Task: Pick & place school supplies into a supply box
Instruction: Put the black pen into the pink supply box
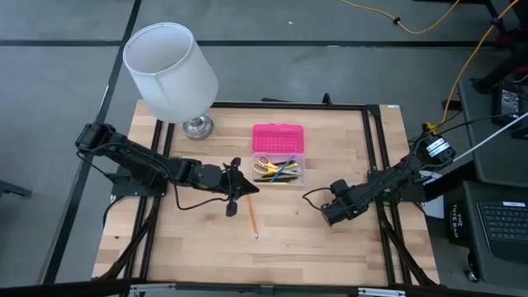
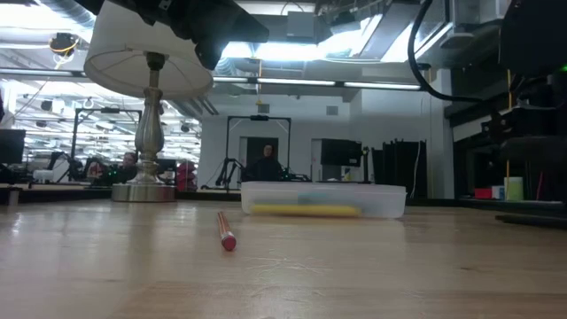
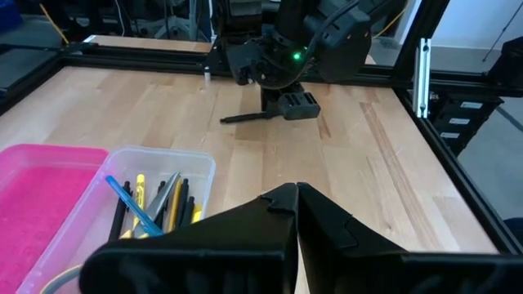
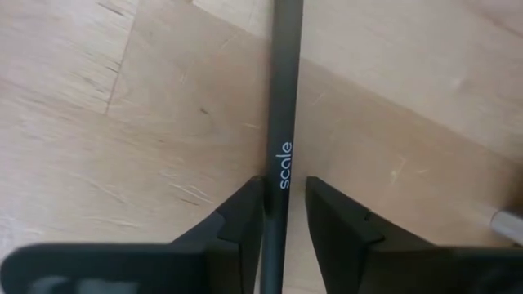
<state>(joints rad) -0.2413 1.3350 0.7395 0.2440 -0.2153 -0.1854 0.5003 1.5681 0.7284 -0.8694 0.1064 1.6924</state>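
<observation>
The clear supply box (image 1: 279, 169) stands mid-table with its pink lid (image 1: 278, 137) laid open behind it; several pens, pencils and yellow-handled scissors (image 3: 155, 204) lie inside. An orange pencil (image 1: 252, 217) lies flat on the wood in front of the box. A black pen (image 4: 283, 98) lies flat at the right. My right gripper (image 4: 284, 196) points down over it, open, with one finger on either side of the shaft. My left gripper (image 3: 296, 189) hovers shut and holds nothing, left of the box and above the pencil's far end. My right gripper stands astride the black pen's shaft (image 4: 283, 155), fingers pointing down and set across the pen, which lies on the table. A sliver of wood shows between the pen and one finger (image 4: 335, 212). Whether the other finger (image 4: 241, 216) touches the pen I cannot tell.
A lamp with a white shade (image 1: 169, 70) and a metal foot (image 1: 196, 126) stands at the far left corner. Black frame rails (image 1: 375, 148) run along the table's edges. Bare wood lies along the near edge (image 1: 289, 256).
</observation>
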